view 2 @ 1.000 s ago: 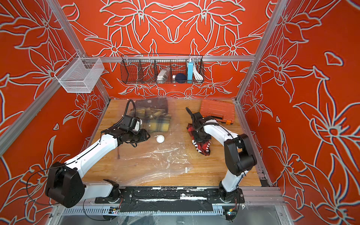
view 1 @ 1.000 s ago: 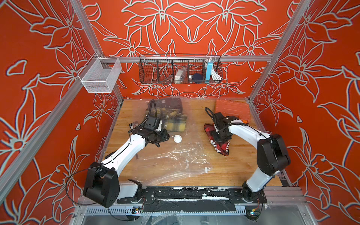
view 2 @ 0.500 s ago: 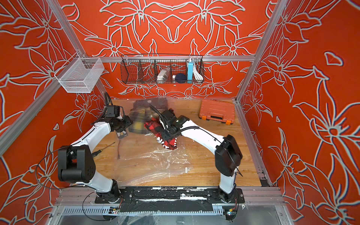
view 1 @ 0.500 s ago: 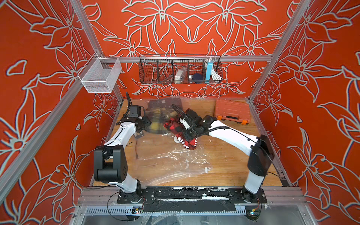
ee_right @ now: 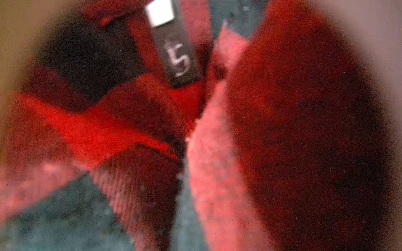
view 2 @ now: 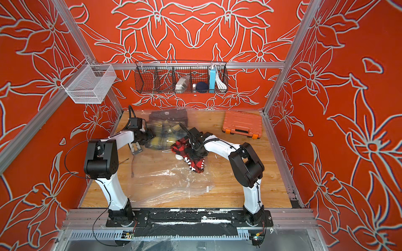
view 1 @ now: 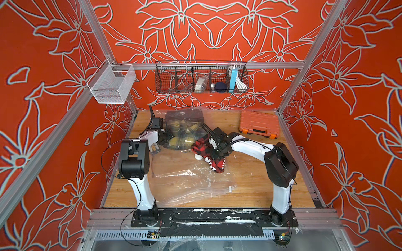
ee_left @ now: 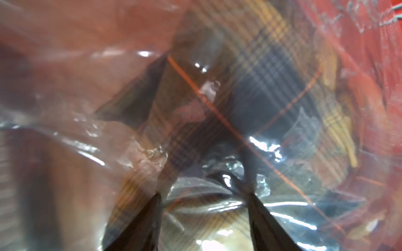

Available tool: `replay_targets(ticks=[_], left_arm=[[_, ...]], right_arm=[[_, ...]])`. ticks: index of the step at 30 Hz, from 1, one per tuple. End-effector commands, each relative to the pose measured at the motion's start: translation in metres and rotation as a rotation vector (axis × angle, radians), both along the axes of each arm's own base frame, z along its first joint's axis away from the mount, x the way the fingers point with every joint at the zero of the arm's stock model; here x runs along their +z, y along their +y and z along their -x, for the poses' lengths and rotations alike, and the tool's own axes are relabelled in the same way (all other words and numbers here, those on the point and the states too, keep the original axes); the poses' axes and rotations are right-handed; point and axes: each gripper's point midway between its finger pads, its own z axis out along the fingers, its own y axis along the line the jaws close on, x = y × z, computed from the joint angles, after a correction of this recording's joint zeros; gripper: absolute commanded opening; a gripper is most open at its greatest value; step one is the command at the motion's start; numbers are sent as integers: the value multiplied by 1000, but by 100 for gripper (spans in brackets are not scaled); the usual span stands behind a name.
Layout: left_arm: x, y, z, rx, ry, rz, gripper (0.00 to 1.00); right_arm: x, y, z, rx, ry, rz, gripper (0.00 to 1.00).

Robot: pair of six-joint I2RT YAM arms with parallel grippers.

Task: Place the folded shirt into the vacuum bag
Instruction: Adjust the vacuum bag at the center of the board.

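Note:
The vacuum bag (view 1: 187, 180) (view 2: 165, 182) lies flat and crinkled across the wooden table, its white valve (view 1: 197, 157) half covered by the folded shirt (view 1: 214, 164) (view 2: 195, 166), red and black check. My right gripper (view 1: 214, 150) (view 2: 196, 150) is buried in the shirt and shut on it. The shirt (ee_right: 304, 108) and its black label (ee_right: 178, 58) fill the right wrist view and hide the fingers. At the bag's far left, my left gripper (view 1: 170, 138) (ee_left: 203, 195) stands open, its fingers (ee_left: 152, 208) spread against clear film over yellow plaid cloth (ee_left: 261, 76).
Folded plaid shirts (view 1: 185, 132) sit inside the bag at the back. An orange tool case (view 1: 258, 125) lies back right. A small card of bits (view 2: 136, 147) lies by the left arm. A black wire basket (view 1: 201, 78) and a white one (view 1: 111, 85) hang on the walls.
My right arm has carried the red shirt from the table's right side leftwards onto the middle of the bag. The left arm has drawn back to the far left and its jaws have widened.

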Motion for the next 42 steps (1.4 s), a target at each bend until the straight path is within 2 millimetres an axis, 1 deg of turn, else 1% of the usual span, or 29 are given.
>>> replay_targets(ticks=[1,3,5,9,11,13,14,15,17,19,21,23,24,25,27,28,29,30,31,32,33,35,38,40,41,42], left_arm=[[-7,-43,-14,-86,-25,62,63],[-13,-61,-19,-118,-18,67,63],[-18,-80,-24,-142,-15,82,62],[-19,-121,-33,-209,-30,112,62],[-16,-144,-42,-263,-31,116,62],[-13,-163,-46,-309,-26,122,61],[-11,-169,-46,-326,-21,125,61],[-8,-171,-46,-333,-21,125,61],[1,-164,-38,-328,-16,113,61],[15,-155,-26,-319,-12,101,61],[30,-145,-6,-317,5,68,61],[48,-136,21,-322,23,39,61],[54,-133,36,-326,29,21,61],[63,-132,52,-341,31,-3,61],[81,-136,83,-396,22,-47,61],[89,-139,101,-436,21,-81,61],[97,-144,118,-480,14,-105,61],[103,-152,134,-529,10,-124,61],[108,-161,152,-588,3,-146,61],[113,-171,169,-654,-7,-167,61],[114,-181,185,-718,-11,-182,61],[116,-205,223,-878,-11,-213,62],[110,-236,274,-1105,-26,-277,63],[99,-253,301,-1224,-36,-315,64],[92,-260,311,-1271,-33,-340,65],[86,-265,318,-1304,-28,-359,65]], right_arm=[[-5,-30,-4,-99,44,6,0],[-4,-40,-7,-129,50,-3,0],[-4,-55,-9,-159,50,19,0],[-16,-92,-18,-249,78,66,0],[-22,-110,-29,-293,74,94,0],[-27,-126,-42,-321,63,143,0],[-29,-134,-48,-330,60,168,0],[-30,-139,-55,-332,52,188,0],[-33,-142,-66,-314,44,209,0],[-30,-138,-75,-300,28,198,0],[-24,-132,-77,-298,17,160,0],[-12,-123,-77,-292,16,106,0],[-4,-120,-76,-288,11,86,0],[9,-117,-76,-282,-4,60,0],[39,-112,-72,-262,-39,0,0],[58,-111,-68,-253,-63,-26,0],[76,-113,-62,-248,-88,-45,0],[90,-114,-57,-244,-110,-58,0],[102,-118,-50,-248,-135,-68,0],[109,-126,-42,-263,-142,-68,0],[113,-131,-34,-270,-134,-72,0],[118,-144,-16,-294,-118,-93,0],[119,-163,8,-337,-123,-117,0],[118,-174,19,-363,-118,-125,0],[117,-179,24,-372,-115,-123,0],[115,-183,27,-378,-111,-122,0]])
